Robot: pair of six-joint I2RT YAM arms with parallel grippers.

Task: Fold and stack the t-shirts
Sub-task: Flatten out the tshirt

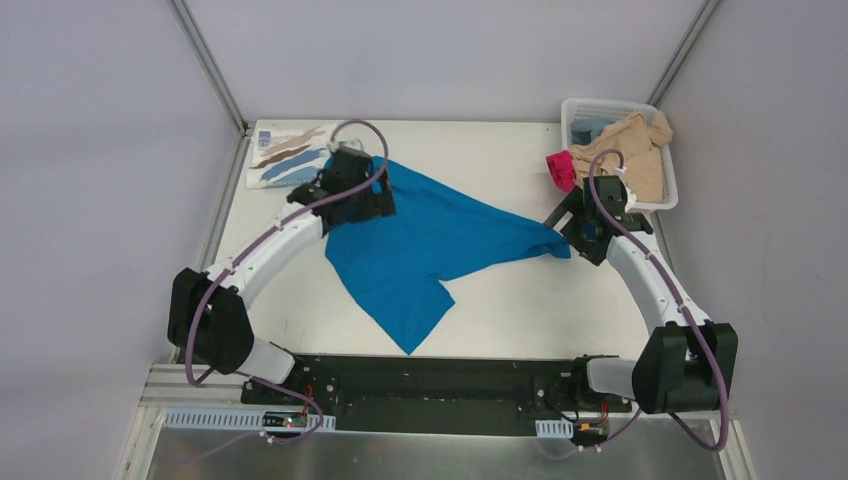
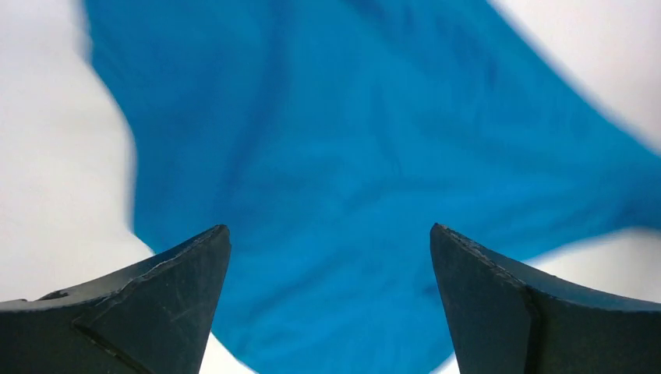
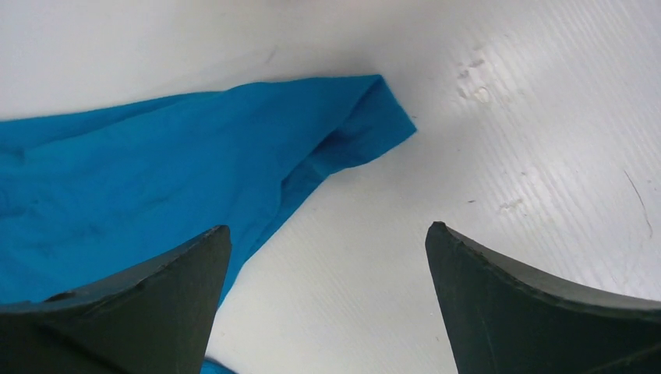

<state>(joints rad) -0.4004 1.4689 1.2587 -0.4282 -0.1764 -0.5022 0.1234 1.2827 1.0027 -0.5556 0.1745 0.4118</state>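
My left claw point(image 2: 329, 227) is spread wide above the blue shirt point(image 1: 420, 250), which lies in the middle of the table point(image 1: 540, 310). My right claw point(image 3: 327, 226) is spread wide too, by the shirt's pointed end near the right edge.

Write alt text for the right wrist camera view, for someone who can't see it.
A bright blue t-shirt lies on a white table, one corner pointing right. The right gripper hangs open over the table beside it, holding nothing.
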